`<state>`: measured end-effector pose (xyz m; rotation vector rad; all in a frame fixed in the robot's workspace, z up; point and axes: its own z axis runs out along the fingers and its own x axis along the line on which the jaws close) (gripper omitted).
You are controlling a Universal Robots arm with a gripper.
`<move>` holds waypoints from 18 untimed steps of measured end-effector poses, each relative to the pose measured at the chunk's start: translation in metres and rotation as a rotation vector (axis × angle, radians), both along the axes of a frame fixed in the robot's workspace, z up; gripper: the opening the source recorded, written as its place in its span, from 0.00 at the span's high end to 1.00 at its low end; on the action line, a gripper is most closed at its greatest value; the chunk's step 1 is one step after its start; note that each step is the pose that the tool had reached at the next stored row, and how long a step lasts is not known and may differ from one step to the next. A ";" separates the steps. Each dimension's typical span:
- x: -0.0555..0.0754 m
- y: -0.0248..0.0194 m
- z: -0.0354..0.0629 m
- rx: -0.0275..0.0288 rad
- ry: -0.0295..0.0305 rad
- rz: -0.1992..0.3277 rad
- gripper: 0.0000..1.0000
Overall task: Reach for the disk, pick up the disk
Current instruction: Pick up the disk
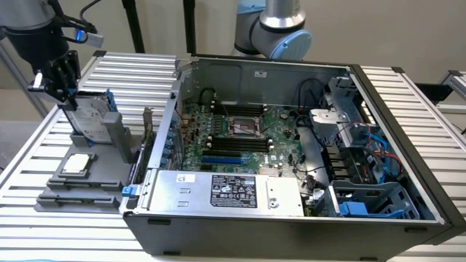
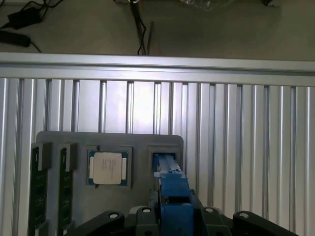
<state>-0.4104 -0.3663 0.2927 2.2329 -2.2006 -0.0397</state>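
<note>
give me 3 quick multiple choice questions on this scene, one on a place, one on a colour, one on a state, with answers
1. Where is the disk?
A) in the grey holder beside the computer case, on the exterior view's left
B) inside the case
C) on the floor

2. What colour is the carrier around the disk?
A) red
B) blue
C) yellow

3. How does the disk sit?
A) lying flat
B) broken in two
C) standing on edge

Answers:
1 A: it stands in the holder, outside the open case.
2 B: bright blue plastic frames it, seen edge-on in the wrist view.
3 C: its broad face is upright, with the gripper at its top edge.
</note>
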 end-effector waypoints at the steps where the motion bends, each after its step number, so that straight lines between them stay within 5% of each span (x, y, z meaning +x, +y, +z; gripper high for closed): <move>1: 0.000 -0.0005 0.0000 0.0000 0.0000 0.000 0.67; 8: 0.000 -0.0050 0.0000 -0.0001 0.0000 -0.001 0.67; 18: 0.000 -0.0055 0.0000 0.0000 -0.0001 -0.001 0.67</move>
